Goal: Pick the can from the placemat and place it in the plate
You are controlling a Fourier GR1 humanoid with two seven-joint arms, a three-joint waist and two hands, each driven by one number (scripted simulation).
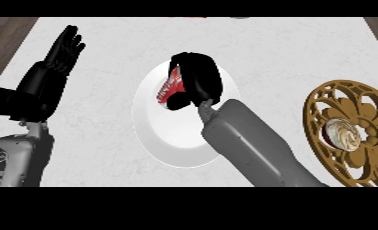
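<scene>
A red and white can (168, 87) hangs over the white plate (166, 139), and my right hand (196, 79) is curled round it and hides most of it. The plate lies in the middle of the white counter. Off to the right lies the round, golden-brown cut-out placemat (325, 134). My left hand (52, 74) rests open at the left edge, fingers up, well away from the plate.
A small round shiny thing (343, 134) sits in the placemat's centre. A brown wood strip (15, 31) runs along the counter's far left corner.
</scene>
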